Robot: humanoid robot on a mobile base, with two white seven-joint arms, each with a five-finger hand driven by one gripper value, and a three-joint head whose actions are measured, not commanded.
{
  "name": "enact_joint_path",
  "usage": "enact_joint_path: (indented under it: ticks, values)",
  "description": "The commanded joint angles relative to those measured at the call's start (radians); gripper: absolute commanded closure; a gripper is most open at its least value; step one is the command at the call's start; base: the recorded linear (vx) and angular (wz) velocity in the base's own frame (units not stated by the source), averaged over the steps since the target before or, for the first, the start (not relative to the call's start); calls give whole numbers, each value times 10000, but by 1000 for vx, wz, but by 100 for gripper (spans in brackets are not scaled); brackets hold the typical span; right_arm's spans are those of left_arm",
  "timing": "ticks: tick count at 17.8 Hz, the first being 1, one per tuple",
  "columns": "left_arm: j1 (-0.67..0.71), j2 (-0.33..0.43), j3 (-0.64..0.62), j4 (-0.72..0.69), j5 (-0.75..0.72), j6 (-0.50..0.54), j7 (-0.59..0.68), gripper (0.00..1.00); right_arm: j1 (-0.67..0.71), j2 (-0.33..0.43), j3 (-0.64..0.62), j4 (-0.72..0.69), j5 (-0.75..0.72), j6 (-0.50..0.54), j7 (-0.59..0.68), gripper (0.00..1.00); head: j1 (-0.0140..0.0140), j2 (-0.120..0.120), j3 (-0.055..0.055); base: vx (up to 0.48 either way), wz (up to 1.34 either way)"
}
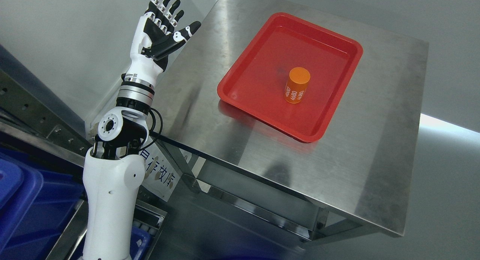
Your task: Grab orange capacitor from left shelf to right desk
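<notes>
Standing upright inside the red tray (243, 88), the orange capacitor (297, 85) is sitting a little toward 6 o'clock of the tray's middle, white print on its side. The tray is lying on the steel desk (375, 147), toward its far half. Left hand (165, 27) is hanging raised at 10 o'clock from the tray, past the desk's left edge, well apart from the capacitor. Fingers (168, 3) are spreading fully, thumb out, palm bare, grasping nothing, touching nothing. Blue bins (22, 203) are showing at 8 o'clock, beside a metal shelf frame (41, 121).
</notes>
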Motion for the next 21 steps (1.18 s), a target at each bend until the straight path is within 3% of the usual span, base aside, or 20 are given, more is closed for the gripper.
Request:
enact_joint_path:
  ticks: [1,10,21]
  values:
    - [658,175,152,-331,2,-359,196,0,215,-175,-123,-175,61,-4,4,0,0,0,0,0,0]
    - [935,175,-338,-331,-59,-1357,165,0,215,-175,-123,-175,61,-3,4,0,0,0,0,0,0]
    - [1211,185,-446,-331,-59,-1450,165,0,215,-175,-123,-175,61,-3,4,0,0,0,0,0,0]
